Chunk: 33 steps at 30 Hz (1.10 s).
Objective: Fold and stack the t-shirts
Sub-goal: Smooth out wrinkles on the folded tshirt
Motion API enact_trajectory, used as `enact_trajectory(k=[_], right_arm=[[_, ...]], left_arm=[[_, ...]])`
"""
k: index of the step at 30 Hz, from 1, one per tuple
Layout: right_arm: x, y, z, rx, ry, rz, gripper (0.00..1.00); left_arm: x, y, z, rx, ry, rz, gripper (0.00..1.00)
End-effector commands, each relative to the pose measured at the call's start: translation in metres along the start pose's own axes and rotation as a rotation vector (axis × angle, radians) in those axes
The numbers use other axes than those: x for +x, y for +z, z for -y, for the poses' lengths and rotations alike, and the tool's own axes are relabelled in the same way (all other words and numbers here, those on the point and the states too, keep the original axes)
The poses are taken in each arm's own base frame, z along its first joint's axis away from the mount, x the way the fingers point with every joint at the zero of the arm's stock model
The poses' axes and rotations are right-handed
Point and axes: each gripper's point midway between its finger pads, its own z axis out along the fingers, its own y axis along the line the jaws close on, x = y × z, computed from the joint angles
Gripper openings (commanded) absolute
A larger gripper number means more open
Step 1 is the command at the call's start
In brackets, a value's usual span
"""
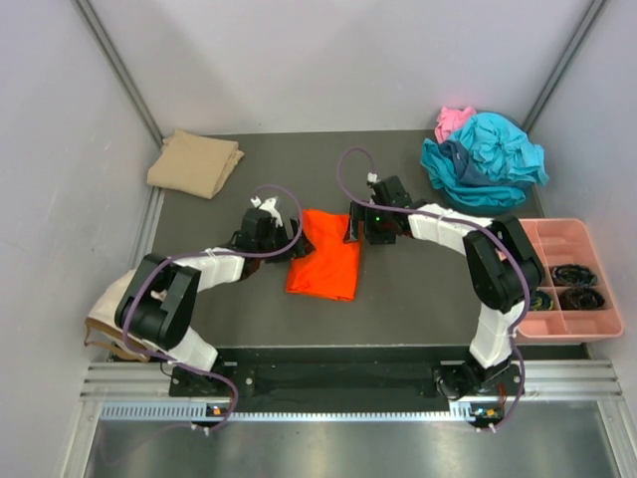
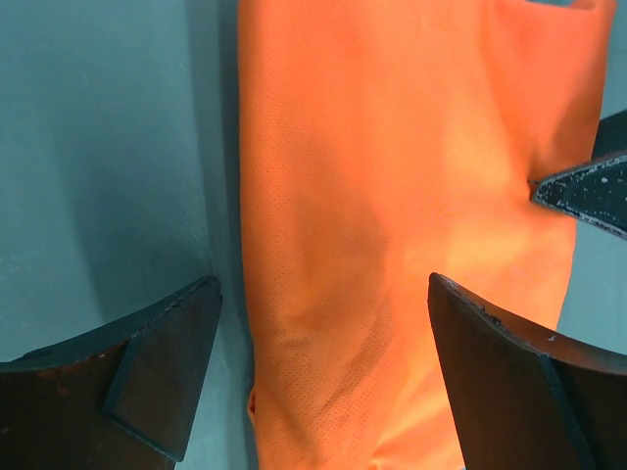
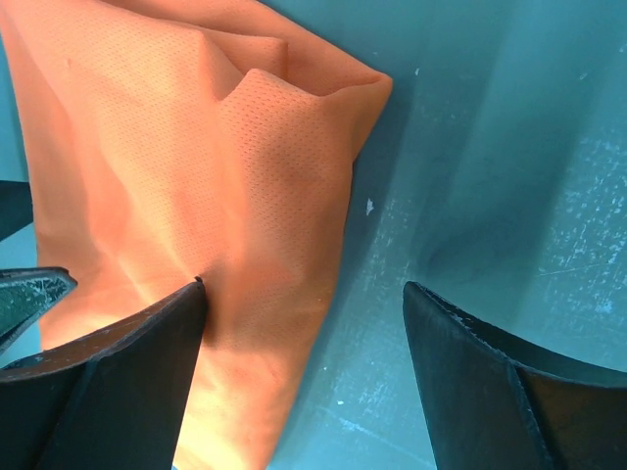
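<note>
Orange shirt [image 1: 323, 254]: fold step in hand. Left end effector [image 2: 323, 304] and right end effector [image 3: 304, 294] released, straddling its edges; you likely pinch both next.

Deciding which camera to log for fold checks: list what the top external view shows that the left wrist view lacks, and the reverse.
Top external only: the folded tan t-shirt at the back left, the heap of teal and pink t-shirts at the back right, the pink plastic compartment tray. Left wrist only: the fine mesh weave of the bright orange cloth t-shirt. Both: that orange shirt, laid flat, and the left gripper, jaws open, straddling one long edge of it.
</note>
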Motion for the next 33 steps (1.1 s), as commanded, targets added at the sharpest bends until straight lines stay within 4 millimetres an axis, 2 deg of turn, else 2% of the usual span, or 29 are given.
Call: enact_trajectory(k=[1, 4, 8, 12, 17, 18, 20, 21, 22, 23, 24, 25, 28, 29, 31, 32, 33], right_arm=[[-0.021, -0.014, -0.008, -0.025, -0.006, 0.072, 0.81], [-0.025, -0.022, -0.013, -0.041, -0.007, 0.098, 0.81], [-0.036, -0.044, -0.021, -0.057, -0.019, 0.144, 0.82], [-0.043, -0.06, -0.021, -0.051, -0.024, 0.173, 0.83], [-0.047, -0.067, -0.018, -0.049, -0.018, 0.183, 0.83], [-0.046, -0.067, -0.016, -0.047, -0.016, 0.183, 0.84], [-0.045, -0.067, -0.015, -0.045, -0.013, 0.181, 0.84], [-0.044, -0.067, -0.015, -0.044, -0.012, 0.18, 0.84], [-0.043, -0.067, -0.014, -0.043, -0.01, 0.177, 0.84], [-0.044, -0.068, -0.014, -0.044, -0.009, 0.18, 0.84], [-0.043, -0.067, -0.013, -0.043, -0.008, 0.179, 0.84], [-0.043, -0.067, -0.013, -0.042, -0.009, 0.178, 0.84], [-0.04, -0.067, -0.011, -0.039, -0.006, 0.175, 0.84], [-0.04, -0.068, -0.011, -0.039, -0.005, 0.175, 0.84], [-0.036, -0.067, -0.01, -0.039, -0.006, 0.169, 0.84], [-0.036, -0.068, -0.01, -0.039, -0.006, 0.171, 0.84], [-0.035, -0.068, -0.008, -0.037, -0.004, 0.169, 0.84]], left_arm=[[0.077, -0.015, -0.036, -0.123, -0.052, -0.261, 0.91], [0.083, -0.015, -0.036, -0.115, -0.057, -0.283, 0.89], [0.085, -0.008, -0.036, -0.11, -0.057, -0.302, 0.86], [0.094, 0.0, -0.035, -0.085, -0.069, -0.336, 0.77], [0.101, 0.005, -0.032, -0.061, -0.074, -0.359, 0.66], [0.101, 0.006, -0.032, -0.058, -0.073, -0.361, 0.55], [0.102, 0.006, -0.031, -0.053, -0.075, -0.366, 0.4], [0.102, 0.006, -0.031, -0.053, -0.075, -0.366, 0.2], [0.101, 0.006, -0.031, -0.053, -0.076, -0.364, 0.11], [0.099, 0.007, -0.03, -0.053, -0.075, -0.361, 0.01], [0.096, 0.007, -0.029, -0.054, -0.07, -0.355, 0.0], [0.095, 0.007, -0.029, -0.058, -0.072, -0.358, 0.0], [0.072, 0.013, -0.022, -0.06, -0.039, -0.313, 0.0], [0.056, 0.018, -0.015, -0.057, -0.023, -0.283, 0.0], [0.043, 0.02, -0.009, -0.055, -0.005, -0.275, 0.0], [0.023, 0.025, 0.002, -0.033, 0.012, -0.241, 0.0], [0.016, 0.027, 0.007, -0.023, 0.025, -0.232, 0.0]])
